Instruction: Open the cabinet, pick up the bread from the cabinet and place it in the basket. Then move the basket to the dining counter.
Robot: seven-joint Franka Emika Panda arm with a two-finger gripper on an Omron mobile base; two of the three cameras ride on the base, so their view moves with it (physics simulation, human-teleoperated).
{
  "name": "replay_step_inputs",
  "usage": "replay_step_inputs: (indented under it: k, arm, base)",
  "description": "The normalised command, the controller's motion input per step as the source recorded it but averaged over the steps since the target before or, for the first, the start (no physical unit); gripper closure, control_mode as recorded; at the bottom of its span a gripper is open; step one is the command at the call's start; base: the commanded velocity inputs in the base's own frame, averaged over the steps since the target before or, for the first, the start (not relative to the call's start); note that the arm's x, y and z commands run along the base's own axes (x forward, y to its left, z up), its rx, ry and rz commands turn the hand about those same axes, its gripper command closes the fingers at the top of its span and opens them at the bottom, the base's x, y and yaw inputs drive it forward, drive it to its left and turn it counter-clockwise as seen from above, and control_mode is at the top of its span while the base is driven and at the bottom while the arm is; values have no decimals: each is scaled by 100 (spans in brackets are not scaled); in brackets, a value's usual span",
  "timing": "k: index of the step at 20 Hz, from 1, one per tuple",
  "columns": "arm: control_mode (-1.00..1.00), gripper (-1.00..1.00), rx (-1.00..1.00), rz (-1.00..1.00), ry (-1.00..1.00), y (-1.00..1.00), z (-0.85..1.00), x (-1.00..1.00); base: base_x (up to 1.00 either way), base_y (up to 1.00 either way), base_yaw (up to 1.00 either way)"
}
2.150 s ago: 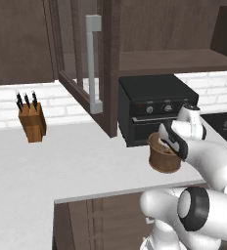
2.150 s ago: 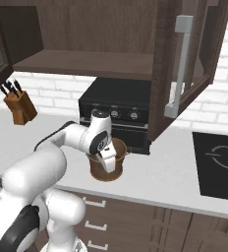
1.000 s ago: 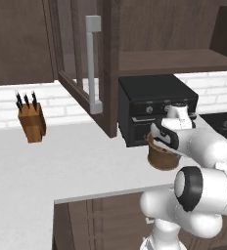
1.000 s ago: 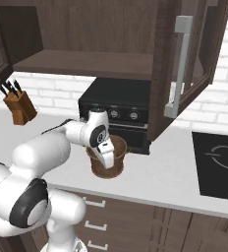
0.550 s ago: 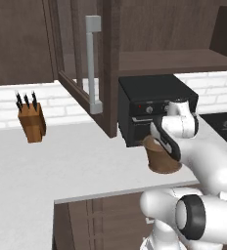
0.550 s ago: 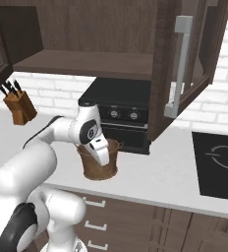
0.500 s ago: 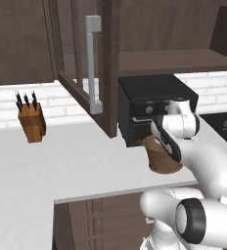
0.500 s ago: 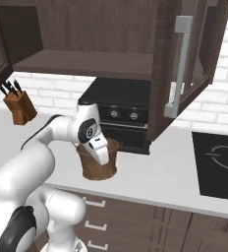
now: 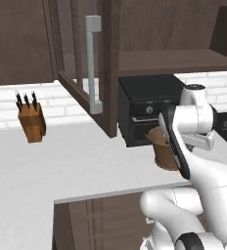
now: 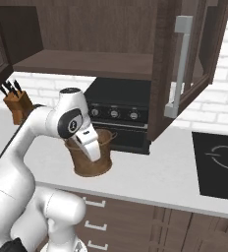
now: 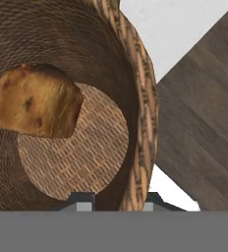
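On the grey tabletop in front of the oven, the end effector looks pinched on the basket rim with bread inside, so a thin grip could tip it.

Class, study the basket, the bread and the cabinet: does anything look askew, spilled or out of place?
Nothing is spilled. The bread lies inside the basket, leaning against its wall. The cabinet door hangs open over the counter.
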Motion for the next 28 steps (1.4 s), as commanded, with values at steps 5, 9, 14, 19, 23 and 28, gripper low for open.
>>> replay_step_inputs:
  k: [5, 9, 14, 19, 23, 28]
  arm:
    - [-100, 100, 0, 0, -13, 32, 82, -45]
    - [-100, 100, 0, 0, -16, 23, 78, -30]
    - [-100, 100, 9, 1, -10, 0, 66, -24]
    - [-100, 100, 14, 2, -5, 0, 53, -36]
    - [-100, 100, 4, 0, -18, 6, 15, -51]
    - [100, 100, 0, 0, -11, 2, 4, -31]
  base:
    - [0, 0, 0]
    - [0, 0, 0]
    - [0, 0, 0]
    - [0, 0, 0]
    - [0, 0, 0]
    - [-53, -7, 0]
